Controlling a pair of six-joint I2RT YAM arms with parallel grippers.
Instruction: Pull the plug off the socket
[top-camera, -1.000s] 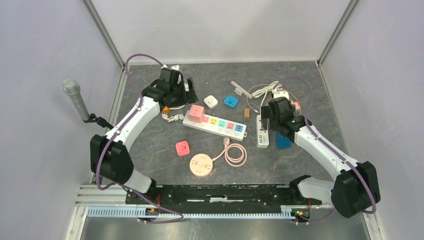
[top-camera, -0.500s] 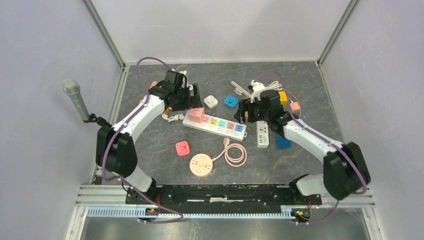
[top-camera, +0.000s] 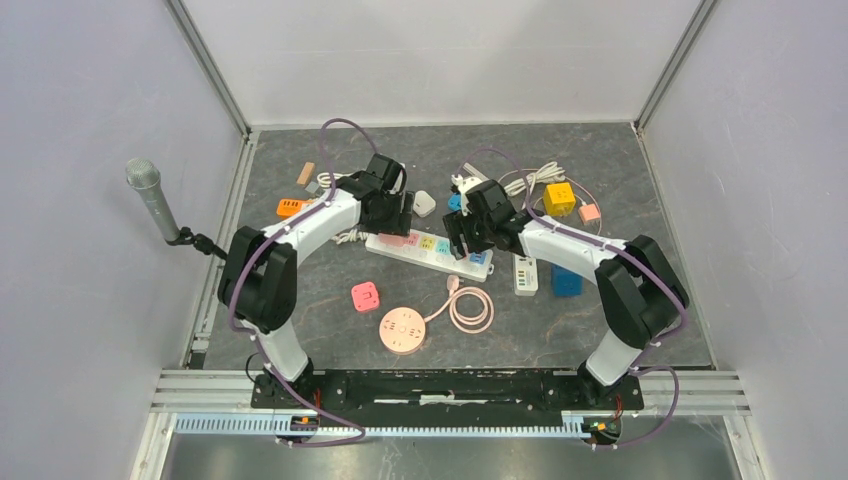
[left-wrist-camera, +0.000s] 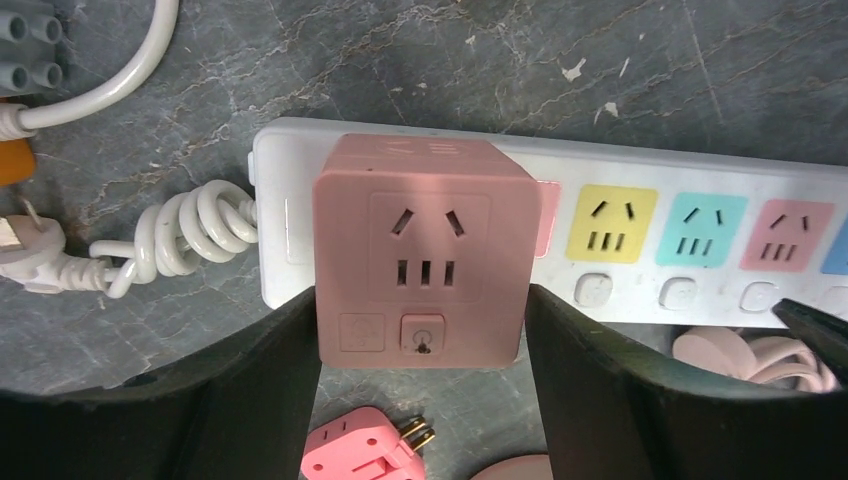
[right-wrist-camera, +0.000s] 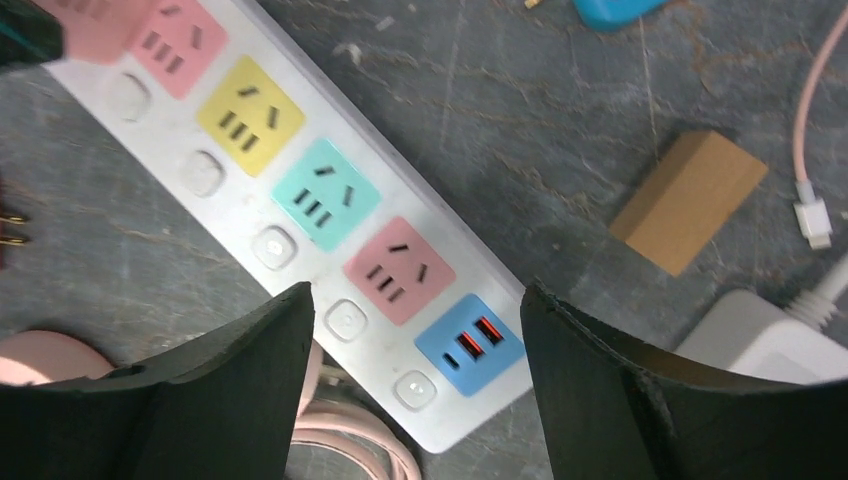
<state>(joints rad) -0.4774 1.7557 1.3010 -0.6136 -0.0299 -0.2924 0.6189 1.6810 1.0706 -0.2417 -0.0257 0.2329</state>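
A white power strip (top-camera: 432, 250) with coloured sockets lies mid-table. A pink cube plug (left-wrist-camera: 418, 250) sits plugged into its left end. My left gripper (top-camera: 392, 215) is directly above the cube and is open. In the left wrist view its two black fingers (left-wrist-camera: 280, 380) straddle the cube, close against its left and right sides. My right gripper (top-camera: 462, 236) is open over the strip's right end. In the right wrist view the strip (right-wrist-camera: 325, 195) runs diagonally, with its pink socket and blue USB panel between the fingers (right-wrist-camera: 600, 380).
A small pink plug (top-camera: 365, 296) and a round pink socket (top-camera: 403, 330) with a coiled cable lie in front. A second white strip (top-camera: 526, 272), a blue block (top-camera: 566, 282) and a yellow cube (top-camera: 558, 198) are to the right. A microphone (top-camera: 150, 195) stands at the left.
Both arms have swung inward to the coloured strip. The left gripper has come from the back left onto the pink cube. The right gripper has moved left from the small white strip to the strip's right end.
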